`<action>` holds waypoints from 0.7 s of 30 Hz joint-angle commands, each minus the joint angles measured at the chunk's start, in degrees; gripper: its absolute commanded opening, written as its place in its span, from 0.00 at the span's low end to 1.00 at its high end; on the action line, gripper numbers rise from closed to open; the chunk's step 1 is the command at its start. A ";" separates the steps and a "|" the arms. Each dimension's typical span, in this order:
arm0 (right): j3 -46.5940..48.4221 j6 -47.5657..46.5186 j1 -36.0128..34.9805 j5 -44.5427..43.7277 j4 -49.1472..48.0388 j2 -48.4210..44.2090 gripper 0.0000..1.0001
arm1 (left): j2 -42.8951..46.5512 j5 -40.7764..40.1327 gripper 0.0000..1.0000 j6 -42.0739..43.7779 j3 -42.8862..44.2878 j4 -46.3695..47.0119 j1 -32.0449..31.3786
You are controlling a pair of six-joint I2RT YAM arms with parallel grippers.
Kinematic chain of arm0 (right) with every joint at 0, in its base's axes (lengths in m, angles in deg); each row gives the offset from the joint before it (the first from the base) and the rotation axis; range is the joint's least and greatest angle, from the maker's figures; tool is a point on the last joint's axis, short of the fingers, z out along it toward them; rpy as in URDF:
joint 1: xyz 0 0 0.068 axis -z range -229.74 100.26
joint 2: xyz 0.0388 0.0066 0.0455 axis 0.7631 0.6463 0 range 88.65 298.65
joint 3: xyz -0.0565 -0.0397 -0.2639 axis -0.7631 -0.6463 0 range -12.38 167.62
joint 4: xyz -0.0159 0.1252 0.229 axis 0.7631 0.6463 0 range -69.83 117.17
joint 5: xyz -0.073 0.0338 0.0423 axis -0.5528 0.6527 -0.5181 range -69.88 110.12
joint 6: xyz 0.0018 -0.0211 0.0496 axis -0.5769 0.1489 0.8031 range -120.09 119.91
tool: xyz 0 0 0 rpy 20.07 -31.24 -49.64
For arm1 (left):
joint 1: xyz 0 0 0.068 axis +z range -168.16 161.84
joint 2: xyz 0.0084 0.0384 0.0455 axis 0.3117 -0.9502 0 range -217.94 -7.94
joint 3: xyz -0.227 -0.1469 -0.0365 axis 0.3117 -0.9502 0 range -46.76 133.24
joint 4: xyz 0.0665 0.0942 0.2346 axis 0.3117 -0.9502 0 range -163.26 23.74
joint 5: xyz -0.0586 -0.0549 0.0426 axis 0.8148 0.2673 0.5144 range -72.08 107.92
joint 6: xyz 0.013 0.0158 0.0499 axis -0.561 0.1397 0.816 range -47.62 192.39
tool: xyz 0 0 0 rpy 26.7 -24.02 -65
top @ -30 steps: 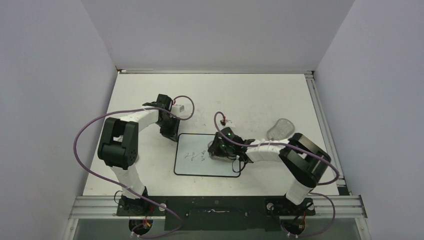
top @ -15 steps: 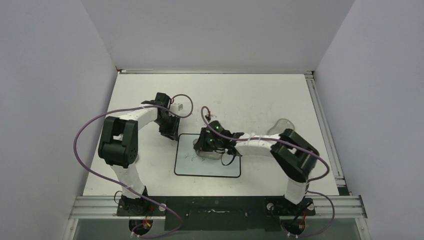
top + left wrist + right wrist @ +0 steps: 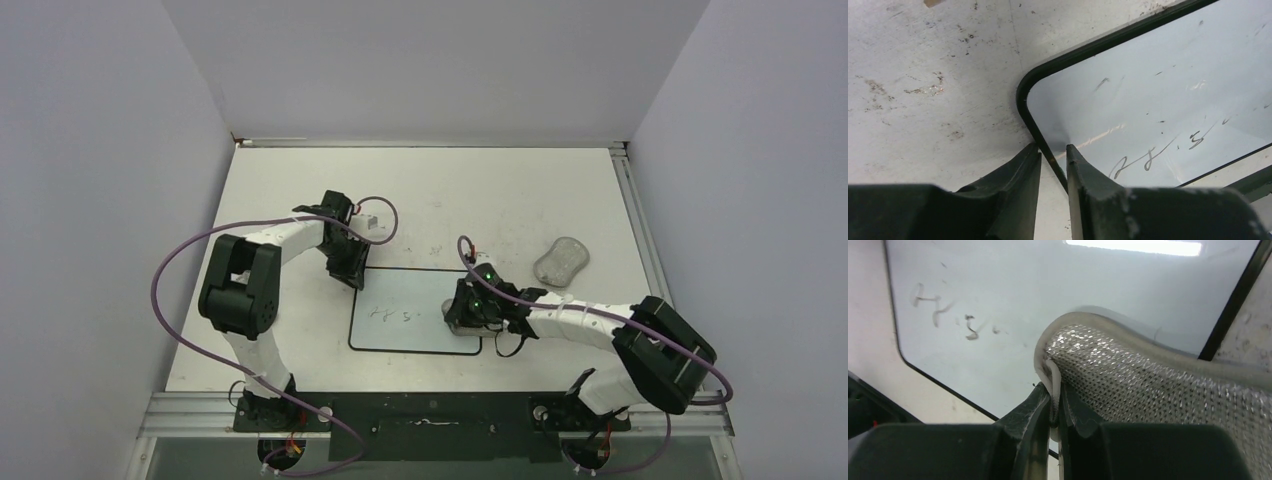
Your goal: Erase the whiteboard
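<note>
The whiteboard (image 3: pixel 400 335) lies flat at the table's middle, with a few dark scribbles (image 3: pixel 385 314) on its left half. My left gripper (image 3: pixel 352 275) is at the board's far left corner. In the left wrist view its jaws (image 3: pixel 1053 150) stand slightly apart, astride the black rim (image 3: pixel 1020 95), with a gap on both sides. My right gripper (image 3: pixel 462 318) is over the board's right part, shut on the folded edge of a grey mesh wiping pad (image 3: pixel 1158 385) that rests on the whiteboard (image 3: pixel 1048 285). The scribbles (image 3: pixel 943 310) lie left of the pad.
A small grey peanut-shaped lump (image 3: pixel 561 261) lies on the table right of the board. A metal rail (image 3: pixel 640 250) runs along the table's right edge. Grey walls close in the left, right and back. Purple cables loop off both arms.
My right gripper swept the pad left across the board, then back to its right part; fewer scribbles are left. My left gripper's jaws have parted slightly at the corner.
</note>
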 commanded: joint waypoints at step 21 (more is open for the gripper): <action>13.90 3.82 -12.85 -1.41 -12.13 23.85 0.05 | -6.02 -5.22 0.10 1.98 0.82 0.21 -1.33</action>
